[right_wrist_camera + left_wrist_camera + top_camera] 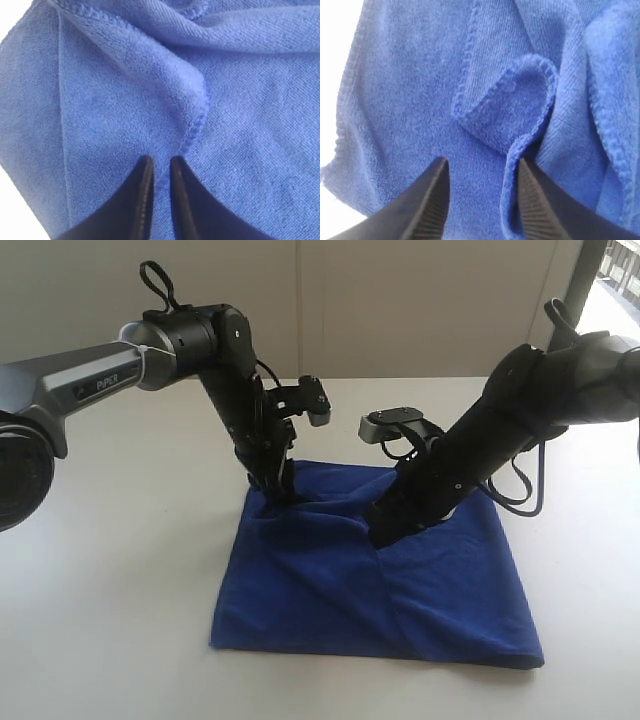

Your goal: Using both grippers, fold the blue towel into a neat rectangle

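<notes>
The blue towel [380, 590] was spread, rumpled, on the white table [110, 580], with its far edge bunched beneath both arms. The left claw [283, 488] was held wide over a curled hem corner [510, 100], with nothing gripped. If closed there, a single layer might be caught and the fold skewed. The right claw [385, 530] was drawn narrow onto a hemmed edge [197, 125]. So slight a pinch could be lost on lifting.

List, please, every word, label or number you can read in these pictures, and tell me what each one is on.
"PIPER": small white letters on the grey section of the left arm, in the exterior view.
Nothing else can be read: the towel and the right arm show no text, and neither do the two wrist views.
</notes>
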Tool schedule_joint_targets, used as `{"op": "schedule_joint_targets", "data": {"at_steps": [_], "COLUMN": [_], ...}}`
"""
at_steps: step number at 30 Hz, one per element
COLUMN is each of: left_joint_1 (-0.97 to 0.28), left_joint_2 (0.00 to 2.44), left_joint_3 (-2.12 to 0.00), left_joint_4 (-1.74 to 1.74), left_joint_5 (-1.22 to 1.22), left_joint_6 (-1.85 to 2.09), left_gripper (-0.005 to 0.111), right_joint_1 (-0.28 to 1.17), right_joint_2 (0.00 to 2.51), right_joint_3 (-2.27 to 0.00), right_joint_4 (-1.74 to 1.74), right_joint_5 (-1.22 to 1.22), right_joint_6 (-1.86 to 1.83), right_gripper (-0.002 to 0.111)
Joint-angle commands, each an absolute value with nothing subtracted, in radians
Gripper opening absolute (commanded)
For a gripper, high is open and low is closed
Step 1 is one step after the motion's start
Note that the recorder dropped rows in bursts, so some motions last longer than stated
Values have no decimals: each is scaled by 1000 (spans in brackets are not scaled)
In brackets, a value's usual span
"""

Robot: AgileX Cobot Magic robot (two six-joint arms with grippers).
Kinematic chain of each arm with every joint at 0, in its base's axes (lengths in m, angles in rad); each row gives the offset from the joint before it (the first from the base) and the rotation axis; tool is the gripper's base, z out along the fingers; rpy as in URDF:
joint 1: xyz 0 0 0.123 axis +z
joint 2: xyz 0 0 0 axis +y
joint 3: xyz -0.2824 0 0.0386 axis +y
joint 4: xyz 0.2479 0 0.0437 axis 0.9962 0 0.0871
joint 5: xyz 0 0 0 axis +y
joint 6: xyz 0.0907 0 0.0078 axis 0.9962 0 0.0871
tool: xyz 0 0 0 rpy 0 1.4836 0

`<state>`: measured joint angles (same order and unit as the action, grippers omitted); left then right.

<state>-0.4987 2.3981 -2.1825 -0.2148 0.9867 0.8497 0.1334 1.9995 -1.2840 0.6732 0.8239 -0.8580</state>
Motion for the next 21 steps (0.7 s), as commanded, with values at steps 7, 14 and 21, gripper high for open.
{"op": "schedule_joint_targets", "data": {"at_steps": [7, 14, 21], "left_joint_1": [-500, -500, -492], "left_joint_2": [2400, 2400, 2400], "left_joint_3": [-2187, -2187, -2187], "left_joint_4": [-279, -283, -277], "left_joint_5": [971, 1026, 1041], "left_joint_6": [840, 840, 636], "left_gripper": [43, 6, 0], "right_joint_1": [130, 130, 130], "right_joint_2": [1999, 1999, 1999], "right_joint_3": [-1278, -1278, -1278], "right_joint_4": [684, 684, 684], "right_joint_5": [828, 828, 830], "right_joint_6": [-871, -880, -901], "right_gripper": [13, 13, 18]}}
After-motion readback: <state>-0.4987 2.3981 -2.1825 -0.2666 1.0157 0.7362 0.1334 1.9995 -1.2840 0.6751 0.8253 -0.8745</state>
